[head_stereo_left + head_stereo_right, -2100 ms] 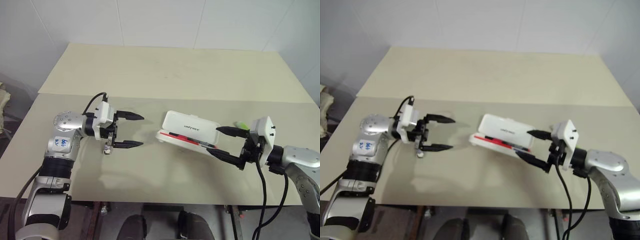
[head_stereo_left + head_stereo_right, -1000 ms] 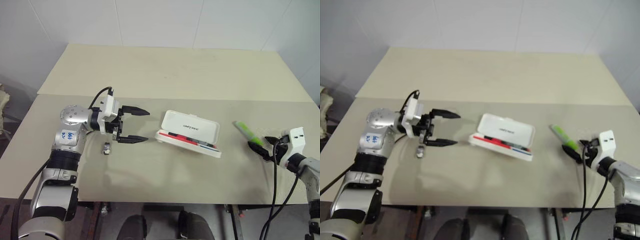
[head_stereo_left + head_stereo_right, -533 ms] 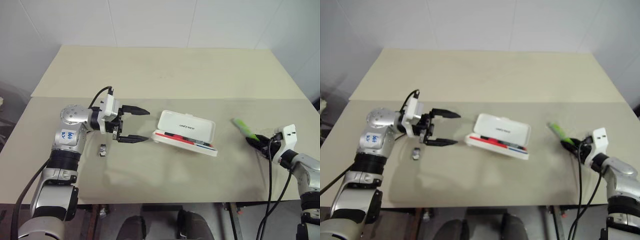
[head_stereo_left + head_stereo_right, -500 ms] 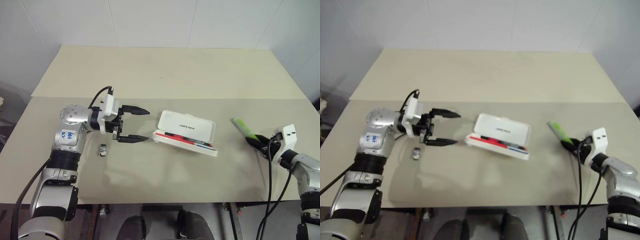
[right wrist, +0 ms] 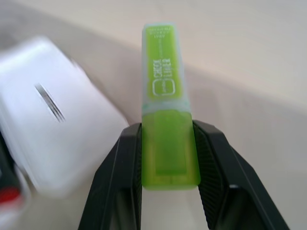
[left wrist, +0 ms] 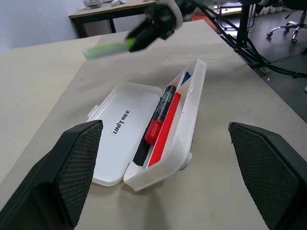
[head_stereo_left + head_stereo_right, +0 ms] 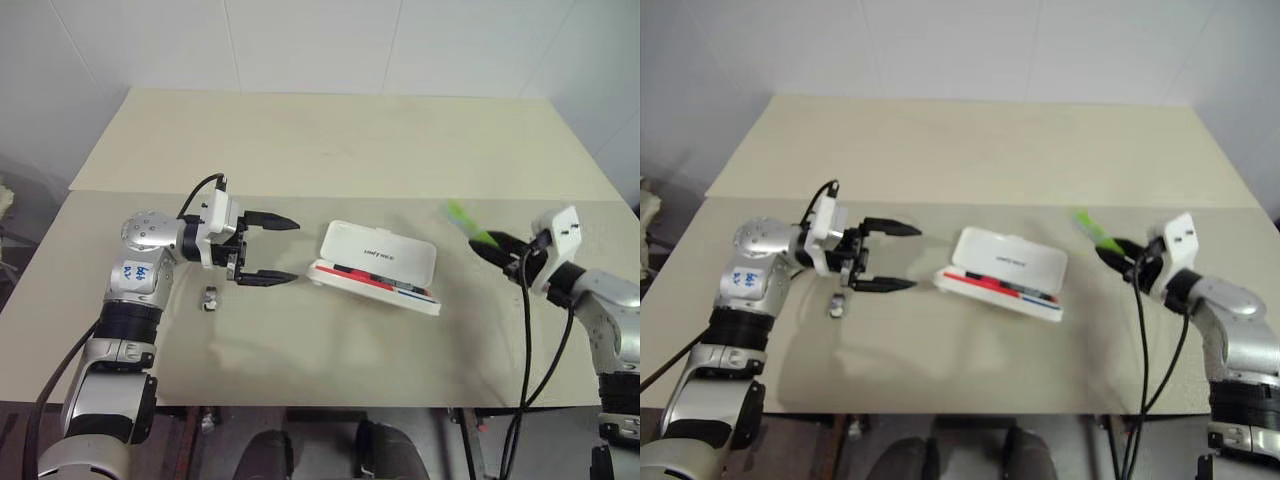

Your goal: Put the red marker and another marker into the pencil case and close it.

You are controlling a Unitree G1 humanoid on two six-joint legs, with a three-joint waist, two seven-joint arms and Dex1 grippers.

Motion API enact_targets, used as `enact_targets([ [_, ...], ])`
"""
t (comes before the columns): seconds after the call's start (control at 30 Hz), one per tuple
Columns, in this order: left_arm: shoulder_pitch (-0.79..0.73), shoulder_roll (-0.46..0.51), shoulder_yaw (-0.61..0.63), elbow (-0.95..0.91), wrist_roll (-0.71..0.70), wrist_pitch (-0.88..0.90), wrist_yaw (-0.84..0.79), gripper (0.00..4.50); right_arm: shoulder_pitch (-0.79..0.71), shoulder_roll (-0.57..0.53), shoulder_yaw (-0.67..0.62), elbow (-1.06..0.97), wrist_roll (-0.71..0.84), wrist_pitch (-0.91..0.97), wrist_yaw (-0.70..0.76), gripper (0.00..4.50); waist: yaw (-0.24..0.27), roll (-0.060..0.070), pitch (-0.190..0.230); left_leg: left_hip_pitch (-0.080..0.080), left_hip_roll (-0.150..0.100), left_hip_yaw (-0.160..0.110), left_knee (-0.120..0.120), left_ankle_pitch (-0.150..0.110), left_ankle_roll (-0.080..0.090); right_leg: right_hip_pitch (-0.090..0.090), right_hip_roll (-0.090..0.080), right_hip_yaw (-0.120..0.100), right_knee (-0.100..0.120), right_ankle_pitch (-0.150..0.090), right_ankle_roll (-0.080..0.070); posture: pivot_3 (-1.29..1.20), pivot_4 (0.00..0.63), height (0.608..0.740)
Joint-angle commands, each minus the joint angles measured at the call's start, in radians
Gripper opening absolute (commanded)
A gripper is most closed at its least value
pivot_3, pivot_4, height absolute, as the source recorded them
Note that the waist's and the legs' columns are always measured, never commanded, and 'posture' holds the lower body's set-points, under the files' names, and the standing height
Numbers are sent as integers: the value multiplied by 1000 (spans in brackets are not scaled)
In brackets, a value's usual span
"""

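A beige tabletop (image 7: pixel 330 150) carries the objects; a seam runs across it from its left edge to its right edge. The pencil case (image 7: pixel 378 266), a white hinged box, lies open near the middle of the tabletop, closer to the front edge than to the back edge, its lettered lid folded flat toward the back. The red marker (image 6: pixel 159 114) lies inside the tray of the case, on a red stripe, its red cap pointing toward the left gripper. The left gripper (image 7: pixel 268 249) hovers level just left of the case, its two black fingers spread wide apart with nothing between them, aimed at the case's left end. The right gripper (image 7: pixel 489 246) is raised above the tabletop toward the right edge, well apart from the case, and its fingers pinch the green highlighter (image 5: pixel 167 130) by its lower half; the labelled barrel end projects beyond the fingertips toward the case and the back edge. A small grey-and-black object (image 7: pixel 210 298) rests on the tabletop below the left gripper, toward the front-left corner.
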Motion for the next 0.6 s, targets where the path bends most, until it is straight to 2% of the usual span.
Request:
enact_targets([
  [0.03, 8, 12, 15, -37, -7, -6, 5, 4500, -43, 26, 34, -137, 55, 89, -31, 1113, -1, 0, 0, 0, 0, 0, 0, 0, 0, 0, 0, 0, 0, 0, 0, 0, 150, 740],
  [0.33, 17, 24, 21, -45, -8, 4, 13, 4500, -111, 169, 185, -268, 86, 233, -99, 1113, -1, 0, 0, -1, 0, 0, 0, 0, 0, 0, 0, 0, 0, 0, 0, 0, 150, 740],
  [0.47, 30, 37, 25, -59, -11, 11, 18, 4500, -78, 219, 259, -321, 95, 292, -108, 1113, -3, 0, 0, 0, 0, -1, -1, 0, 0, -1, 0, 0, 1, 0, 0, 0, 150, 740],
  [0.6, 45, 46, 29, -75, -11, 18, 21, 4500, -40, 226, 280, -376, 114, 347, -120, 1113, -2, 0, 0, -1, -1, -1, -1, 0, 0, -2, 0, -1, 1, 0, 0, 0, 150, 740],
])
